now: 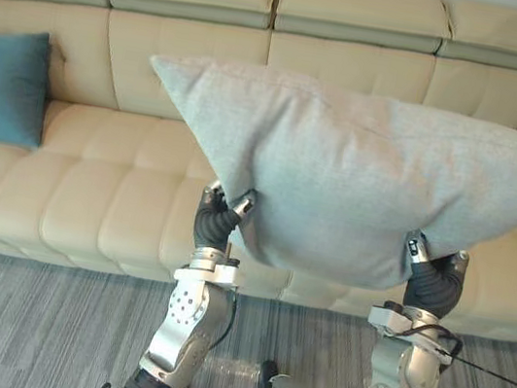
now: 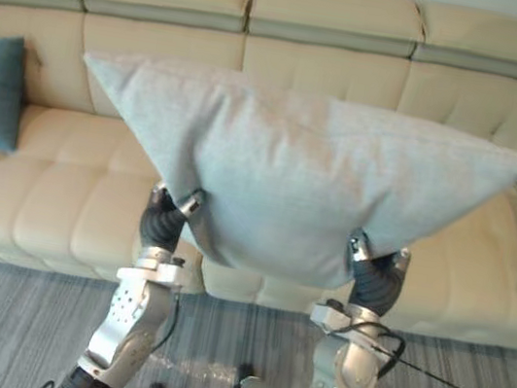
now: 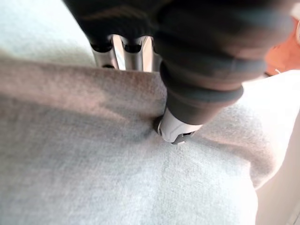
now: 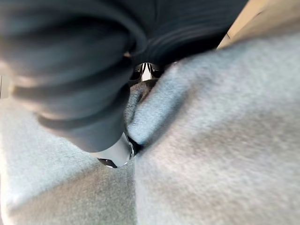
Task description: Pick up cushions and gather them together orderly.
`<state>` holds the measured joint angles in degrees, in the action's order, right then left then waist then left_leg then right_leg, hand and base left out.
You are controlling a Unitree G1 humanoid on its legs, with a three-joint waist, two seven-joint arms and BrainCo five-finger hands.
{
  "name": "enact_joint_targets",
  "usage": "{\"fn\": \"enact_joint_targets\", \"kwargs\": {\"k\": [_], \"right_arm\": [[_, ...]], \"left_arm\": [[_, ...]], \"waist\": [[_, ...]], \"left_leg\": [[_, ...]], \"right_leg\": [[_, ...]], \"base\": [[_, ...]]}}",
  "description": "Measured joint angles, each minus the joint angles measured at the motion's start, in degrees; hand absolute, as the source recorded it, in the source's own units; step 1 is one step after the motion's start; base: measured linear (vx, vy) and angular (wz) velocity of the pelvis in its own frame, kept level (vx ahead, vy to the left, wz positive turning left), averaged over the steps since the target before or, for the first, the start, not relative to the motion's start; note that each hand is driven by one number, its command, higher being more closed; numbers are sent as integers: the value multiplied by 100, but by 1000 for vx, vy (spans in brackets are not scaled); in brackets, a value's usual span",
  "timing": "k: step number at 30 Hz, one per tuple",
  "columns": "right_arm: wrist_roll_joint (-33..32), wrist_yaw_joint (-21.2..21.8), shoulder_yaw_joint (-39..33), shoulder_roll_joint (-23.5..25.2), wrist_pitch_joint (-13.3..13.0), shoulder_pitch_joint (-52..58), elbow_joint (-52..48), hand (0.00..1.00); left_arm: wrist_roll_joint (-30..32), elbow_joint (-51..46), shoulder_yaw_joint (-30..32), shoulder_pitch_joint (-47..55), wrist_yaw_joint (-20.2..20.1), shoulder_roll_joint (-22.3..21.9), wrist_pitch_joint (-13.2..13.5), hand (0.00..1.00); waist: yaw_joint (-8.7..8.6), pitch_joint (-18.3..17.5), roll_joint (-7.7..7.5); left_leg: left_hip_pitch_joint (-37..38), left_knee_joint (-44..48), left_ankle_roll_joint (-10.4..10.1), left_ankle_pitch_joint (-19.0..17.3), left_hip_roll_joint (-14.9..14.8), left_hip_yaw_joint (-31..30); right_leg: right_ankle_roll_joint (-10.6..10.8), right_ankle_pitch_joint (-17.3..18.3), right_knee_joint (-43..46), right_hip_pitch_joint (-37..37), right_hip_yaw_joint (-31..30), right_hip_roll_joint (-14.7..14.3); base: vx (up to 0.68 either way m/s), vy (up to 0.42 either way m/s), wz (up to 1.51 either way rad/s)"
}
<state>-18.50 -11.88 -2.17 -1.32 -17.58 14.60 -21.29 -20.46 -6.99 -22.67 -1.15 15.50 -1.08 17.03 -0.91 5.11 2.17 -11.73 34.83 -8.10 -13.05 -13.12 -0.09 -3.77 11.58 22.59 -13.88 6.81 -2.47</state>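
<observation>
Pale grey cushion (image 1: 359,180) held aloft (corners spread wide), teal cushion (image 1: 2,85) leaning against sofa (image 1: 120,197) backrest

Silver-grey arms (image 1: 186,325), dark ribbed covers (image 3: 206,70) over left hand (image 1: 218,222), right hand (image 1: 432,281)

Home living room, cream sofa (image 1: 358,62), carpet (image 1: 21,324)

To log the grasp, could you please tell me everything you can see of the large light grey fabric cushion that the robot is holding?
The large light grey cushion looks soft and plump, in a fine woven fabric, with pointed corners. It is held up in the air before the cream padded sofa, broad face to the camera. The left hand and right hand pinch its lower edge, thumbs dented into the fabric.
</observation>
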Motion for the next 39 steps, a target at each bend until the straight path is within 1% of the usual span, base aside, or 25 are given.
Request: {"fn": "enact_joint_targets", "kwargs": {"k": [1,3,5,6,8,10,11,12,13,14,17,21,23,24,25,26,27,28,29,30,31,33,34,36,39], "right_arm": [[2,27,19,-1,15,160,-51,100],[-1,46,25,-3,36,180,-54,100],[-3,43,25,7,36,171,-55,100],[-3,35,25,1,50,169,-55,100],[-4,20,18,-21,56,162,-60,100],[-11,2,16,-107,72,157,-62,100],[-10,2,7,-149,80,157,-63,100],[-7,2,1,-161,84,155,-64,100],[0,2,1,-83,145,171,-56,100],[8,2,-1,-6,178,182,-56,100],[48,36,1,150,231,177,-37,100],[45,104,4,163,240,157,83,100],[37,120,-2,159,232,113,286,100],[37,127,-4,162,232,102,469,100],[38,158,-19,173,243,79,665,100],[38,179,-26,181,254,70,743,100],[39,204,-23,183,270,-4,871,100],[38,205,-56,193,280,-61,919,100],[47,205,-62,192,280,-65,926,100],[45,205,-93,172,273,-74,915,100],[46,206,-148,136,282,-81,929,100],[45,214,-218,83,300,-92,949,100],[44,214,-235,65,300,-91,949,100],[41,219,-261,58,300,-82,947,100],[40,249,-337,59,300,-73,947,100]], "left_arm": [[-1,2,2,59,-60,3,2,100],[-2,1,5,163,-110,15,5,100],[-4,25,4,230,-128,14,-2,100],[-6,81,5,238,-139,12,-5,100],[-11,128,17,237,-195,4,-22,100],[-10,128,21,243,-210,-21,-31,100],[-8,127,20,244,-213,-26,-31,100],[-8,126,19,245,-216,-26,-29,100],[-7,143,19,262,-225,38,-27,100],[-7,146,17,279,-229,60,-31,100],[-9,145,14,441,-249,140,-29,100],[-77,145,21,585,-400,275,-26,100],[-115,146,25,643,-442,291,-31,100],[-115,156,24,665,-448,332,-54,100],[-115,174,37,660,-448,368,-82,100],[-114,202,44,659,-448,375,-80,100],[-115,214,81,645,-448,346,-79,100],[-113,227,81,603,-448,358,-72,100],[-109,252,81,580,-448,366,-71,100],[-110,322,76,503,-448,351,-69,100],[-105,436,71,458,-448,287,-90,100],[-103,561,35,458,-449,204,-143,100],[-102,560,24,457,-453,187,-148,100],[-102,560,23,449,-477,144,-147,100],[-97,566,21,444,-573,116,-147,100]], "waist": [[54,-27,63],[139,-54,111],[158,-52,105],[171,-49,91],[172,-58,68],[180,-55,64],[184,-66,68],[186,-134,133],[169,-227,33],[145,-272,-60],[200,-414,-284],[332,-475,-383],[328,-461,-412],[315,-447,-443],[288,-420,-408],[282,-398,-371],[283,-428,-419],[282,-415,-418],[273,-428,-476],[239,-409,-608],[243,-398,-583],[280,-412,-391],[277,-436,-355],[260,-453,-329],[220,-458,-336]], "left_leg": [[-414,1159,323,234,-179,-37],[-812,2360,601,404,-397,284],[-1044,2657,772,303,-539,782],[-1045,2323,856,197,-533,1005],[-957,1315,806,79,-454,1254],[-778,-170,639,175,-144,1235],[-667,-801,607,474,-22,1174],[-572,-1270,640,983,81,1110],[-439,-1490,395,921,207,1071],[-352,-1653,408,939,293,1082],[-97,-1924,427,927,453,1232],[223,-2178,474,868,488,1468],[309,-2167,501,796,494,1548],[393,-2171,516,785,492,1584],[477,-2174,538,770,375,1596],[491,-2177,539,769,362,1590],[498,-2178,493,727,313,1586],[444,-2139,401,650,287,1544],[361,-2049,364,627,314,1504],[198,-1824,252,507,447,1359],[131,-1724,210,473,424,1263],[96,-1707,158,503,261,1200],[108,-1762,121,528,227,1190],[201,-1954,41,603,185,1193],[263,-2211,39,750,208,1173]], "right_leg": [[-77,46,-129,255,102,-142],[-228,124,-271,526,98,-263],[-321,175,-377,732,73,-251],[-321,173,-481,903,67,-198],[-321,173,-562,1045,66,-60],[-301,178,-621,1197,48,83],[-197,212,-595,1239,27,108],[15,300,-576,1288,-36,109],[182,403,-586,1341,-162,179],[210,386,-589,1340,-231,274],[464,234,-617,1406,-593,412],[754,34,-472,1392,-1023,436],[762,30,-50,1228,-1108,430],[827,-7,502,1006,-1111,387],[880,53,1071,661,-1242,308],[817,201,1107,585,-1324,294],[773,421,1044,377,-1498,302],[772,412,713,225,-1582,335],[747,231,365,200,-1655,398],[813,66,-32,292,-1693,545],[764,199,-245,400,-1642,562],[697,144,-313,409,-1541,424],[665,124,-338,411,-1529,378],[614,45,-497,489,-1506,327],[633,-98,-728,585,-1482,326]], "base": [[309,-207,34],[276,-98,-2],[266,-19,0],[209,23,5],[246,68,6],[212,115,3],[160,127,-3],[264,207,-2],[235,175,7],[279,205,10],[205,161,-4],[112,106,-24],[71,74,-26],[45,42,-16],[37,29,-14],[14,-30,-14],[-3,-81,-7],[0,-112,1],[8,-144,27],[7,-138,34],[3,-168,24],[-16,-161,4],[-13,-128,2],[12,-79,0],[21,-31,5]]}}
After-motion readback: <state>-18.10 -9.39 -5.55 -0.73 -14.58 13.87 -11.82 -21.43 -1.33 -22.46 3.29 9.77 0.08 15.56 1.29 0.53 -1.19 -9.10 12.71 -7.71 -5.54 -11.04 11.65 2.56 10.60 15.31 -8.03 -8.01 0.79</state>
